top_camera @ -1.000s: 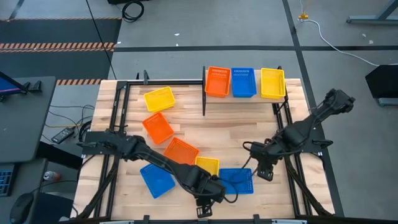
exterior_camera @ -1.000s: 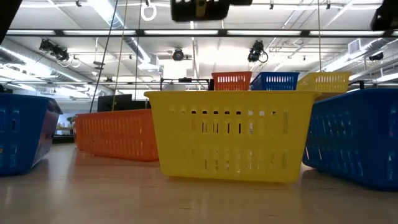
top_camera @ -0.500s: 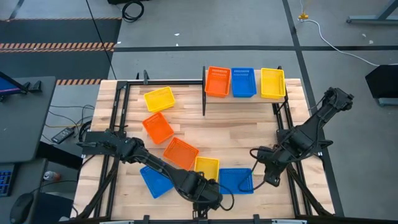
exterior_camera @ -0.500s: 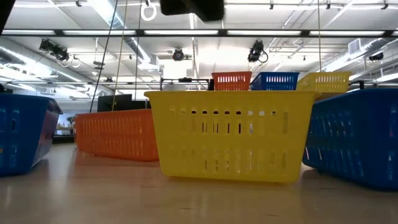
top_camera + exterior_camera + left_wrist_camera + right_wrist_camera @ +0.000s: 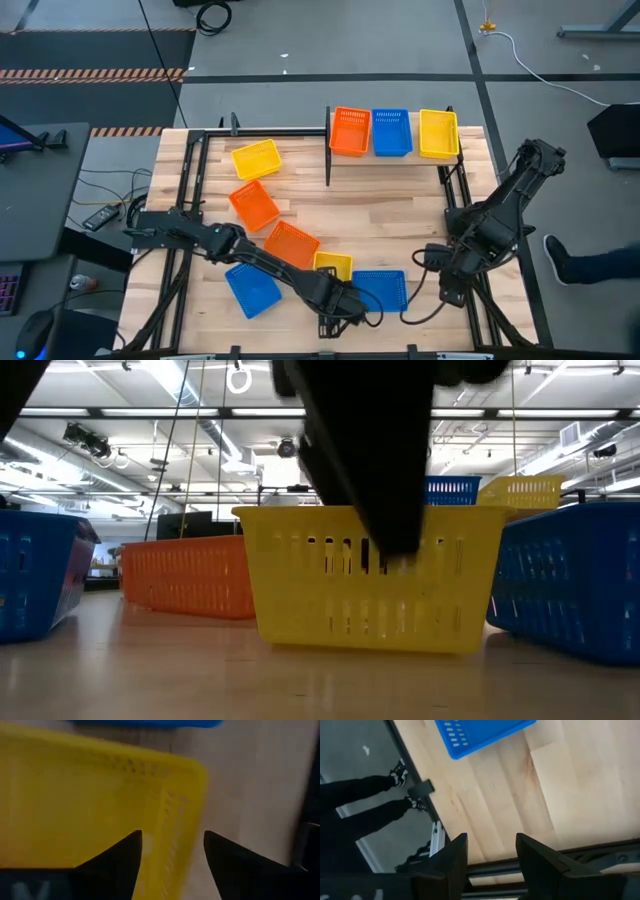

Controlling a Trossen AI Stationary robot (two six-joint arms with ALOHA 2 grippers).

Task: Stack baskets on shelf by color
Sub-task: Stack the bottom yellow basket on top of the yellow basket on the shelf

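Observation:
The shelf holds an orange basket, a blue one and a yellow one side by side. On the table stand a yellow basket, two orange ones, a second yellow basket and two blue ones. My left gripper is open at that second yellow basket's near end. One finger stands inside its wall, one outside; I cannot tell if they touch. My right gripper is open over the table's near right corner.
A person's leg and shoe show on the floor right of the table, and black-clad legs appear beyond the table edge in the right wrist view. Black frame rails run along the table's sides. Bare wood lies mid-table.
My left gripper has come down from above onto the near end of the yellow basket, now filling the low view in front of it. My right arm has drawn back toward the table's near right corner. A person's leg has come into view at the right.

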